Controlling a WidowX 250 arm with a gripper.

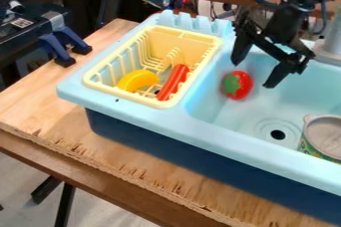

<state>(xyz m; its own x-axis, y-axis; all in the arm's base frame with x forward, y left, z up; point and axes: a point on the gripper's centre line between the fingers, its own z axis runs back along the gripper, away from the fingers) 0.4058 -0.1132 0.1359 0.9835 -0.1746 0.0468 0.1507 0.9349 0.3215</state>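
My gripper (pixel 252 75) hangs over the left part of the light blue sink basin (pixel 266 106), its two fingers spread wide with nothing between them. Just below and to the left of them, a red tomato-like toy with a green top (pixel 237 84) lies in the basin, near its left wall. In the pale yellow dish rack (pixel 188 35) left of the basin are a yellow curved toy (pixel 137 80) and a red-orange sausage-shaped toy (pixel 173 81).
A can-like pot (pixel 325 136) stands in the basin at the right, beside the drain (pixel 277 134). The grey faucet base (pixel 329 51) is at the back right. Blue-fingered equipment (pixel 63 42) stands left of the wooden table (pixel 40 96).
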